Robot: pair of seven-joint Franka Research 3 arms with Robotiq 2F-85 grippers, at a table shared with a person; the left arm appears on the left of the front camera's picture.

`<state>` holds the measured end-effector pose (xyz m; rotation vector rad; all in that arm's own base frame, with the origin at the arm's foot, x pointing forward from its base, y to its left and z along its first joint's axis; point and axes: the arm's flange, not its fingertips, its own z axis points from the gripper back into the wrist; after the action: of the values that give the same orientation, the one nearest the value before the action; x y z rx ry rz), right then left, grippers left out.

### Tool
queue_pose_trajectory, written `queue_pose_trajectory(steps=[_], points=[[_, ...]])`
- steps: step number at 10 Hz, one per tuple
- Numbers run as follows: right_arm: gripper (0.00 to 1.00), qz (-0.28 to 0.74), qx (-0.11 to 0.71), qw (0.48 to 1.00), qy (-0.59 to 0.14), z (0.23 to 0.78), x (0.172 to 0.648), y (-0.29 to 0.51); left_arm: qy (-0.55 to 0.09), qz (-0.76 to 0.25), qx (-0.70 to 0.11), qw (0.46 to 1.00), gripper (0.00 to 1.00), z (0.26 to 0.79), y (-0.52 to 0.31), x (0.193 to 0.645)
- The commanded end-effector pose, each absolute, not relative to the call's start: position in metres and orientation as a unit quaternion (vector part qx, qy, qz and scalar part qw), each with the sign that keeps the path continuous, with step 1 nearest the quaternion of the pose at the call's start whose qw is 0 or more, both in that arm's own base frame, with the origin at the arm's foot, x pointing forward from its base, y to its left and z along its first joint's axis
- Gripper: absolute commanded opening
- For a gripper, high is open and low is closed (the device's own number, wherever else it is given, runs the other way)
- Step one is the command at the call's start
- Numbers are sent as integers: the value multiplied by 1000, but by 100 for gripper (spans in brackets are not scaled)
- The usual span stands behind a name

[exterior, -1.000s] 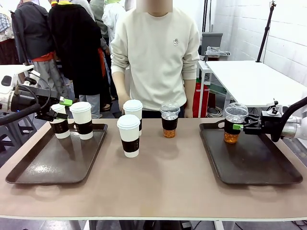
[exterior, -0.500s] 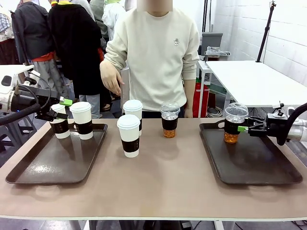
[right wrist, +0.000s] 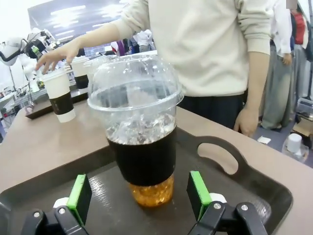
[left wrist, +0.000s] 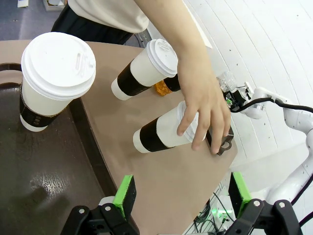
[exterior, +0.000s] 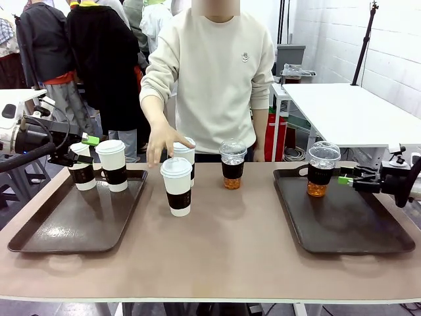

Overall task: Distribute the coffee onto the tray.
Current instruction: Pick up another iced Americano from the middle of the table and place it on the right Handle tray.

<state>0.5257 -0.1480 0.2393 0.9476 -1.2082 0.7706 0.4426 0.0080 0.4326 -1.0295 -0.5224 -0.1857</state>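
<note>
Can make out only part of the farther paper cup, behind the person's hand and the nearer paper cup. In the left wrist view, cannot see most of the nearer cup's lid under the fingers. Loses the tray at the right wrist view's bottom edge.

Four white cups and two iced cups stand upright.

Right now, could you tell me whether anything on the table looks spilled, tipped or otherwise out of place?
Nothing stands out. The four white cups and two clear cups all stand upright with lids on, and no spill shows on the table or either tray. A person's hand is over the middle white cups.
</note>
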Motion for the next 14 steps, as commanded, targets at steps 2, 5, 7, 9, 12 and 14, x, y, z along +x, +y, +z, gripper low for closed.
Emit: queue_pose_trajectory(steps=[2, 5, 7, 9, 12, 14], points=[[100, 302, 418, 690, -508, 271, 492, -140, -246, -87, -486, 834, 100, 434, 8, 440], [100, 300, 407, 719, -478, 315, 454, -114, -246, -87, -486, 834, 100, 434, 8, 440], [100, 311, 384, 729, -474, 342, 433, -101, -246, -87, -486, 834, 100, 434, 8, 440], [100, 324, 379, 731, -466, 365, 421, -83, -246, -87, -486, 834, 100, 434, 8, 440], [100, 367, 384, 706, -469, 399, 425, -57, -246, -87, -486, 834, 100, 434, 8, 440], [100, 379, 385, 699, -469, 412, 448, -41, -246, -87, -486, 834, 100, 434, 8, 440]])
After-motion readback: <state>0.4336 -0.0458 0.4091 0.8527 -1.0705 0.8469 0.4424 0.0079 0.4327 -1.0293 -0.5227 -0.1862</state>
